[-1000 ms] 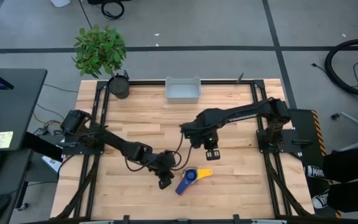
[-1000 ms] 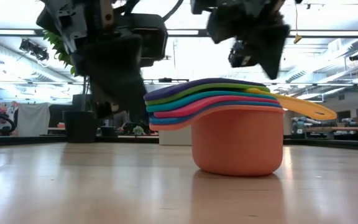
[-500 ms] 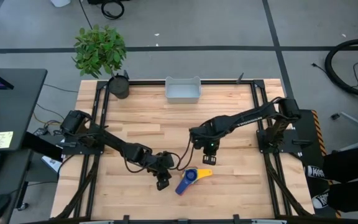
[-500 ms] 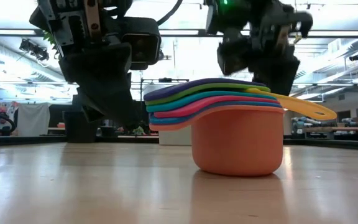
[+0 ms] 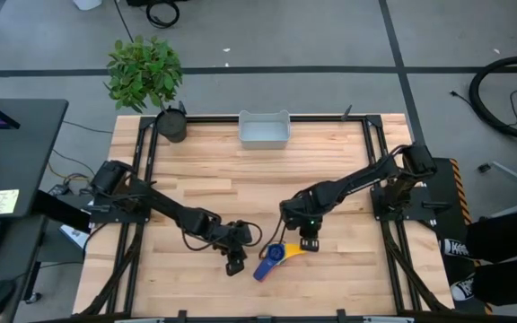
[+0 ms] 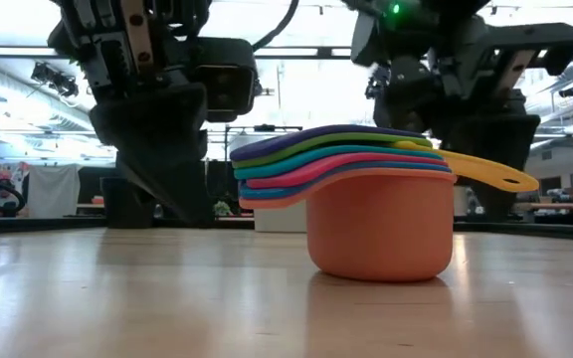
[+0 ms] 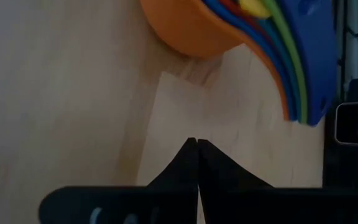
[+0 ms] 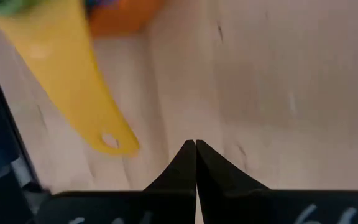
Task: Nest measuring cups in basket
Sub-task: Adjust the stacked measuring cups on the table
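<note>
Both grippers are squeezed shut and hold nothing: the right gripper point(image 5: 309, 242) has come down next to the measuring cups point(image 5: 272, 257), and the left gripper point(image 5: 234, 266) waits on their other side. The stacked cups sit on the table point(image 5: 205, 170), far from the basket point(image 5: 264, 130), so opening both grippers and closing in on the handles comes next.
</note>
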`<state>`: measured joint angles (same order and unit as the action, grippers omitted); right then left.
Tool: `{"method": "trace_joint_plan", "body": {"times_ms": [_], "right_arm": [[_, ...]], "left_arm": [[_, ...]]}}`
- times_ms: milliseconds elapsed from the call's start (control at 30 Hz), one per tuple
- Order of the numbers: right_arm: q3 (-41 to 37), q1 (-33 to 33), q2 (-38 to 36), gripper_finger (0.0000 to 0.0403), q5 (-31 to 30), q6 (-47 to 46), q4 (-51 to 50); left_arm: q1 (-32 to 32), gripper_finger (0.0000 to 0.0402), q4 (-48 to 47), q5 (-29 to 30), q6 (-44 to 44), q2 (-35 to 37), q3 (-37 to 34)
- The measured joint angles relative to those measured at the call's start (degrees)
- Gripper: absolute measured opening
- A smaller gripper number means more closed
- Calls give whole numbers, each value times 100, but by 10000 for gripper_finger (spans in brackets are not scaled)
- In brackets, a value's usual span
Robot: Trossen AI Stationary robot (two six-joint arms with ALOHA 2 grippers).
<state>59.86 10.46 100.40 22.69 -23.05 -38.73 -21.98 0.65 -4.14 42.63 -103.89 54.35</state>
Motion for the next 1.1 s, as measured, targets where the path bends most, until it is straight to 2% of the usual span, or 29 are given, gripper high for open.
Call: {"method": "trace_joint_plan", "body": {"times_ms": [167,367,600,800,1100], "right_arm": [[0,79,0,2,-205,-84,311],[0,179,0,2,62,-388,412],[0,384,0,2,269,-877,1057],[2,499,0,2,299,-1318,1427],[3,540,0,2,167,-1428,1660]], "left_arm": [[74,0,308,-176,-30,-145,0],[98,0,481,-301,-46,-164,2],[98,0,631,-391,-20,-164,4],[96,0,1020,-513,-3,-164,7],[173,0,1284,-620,-66,-307,1]]}}
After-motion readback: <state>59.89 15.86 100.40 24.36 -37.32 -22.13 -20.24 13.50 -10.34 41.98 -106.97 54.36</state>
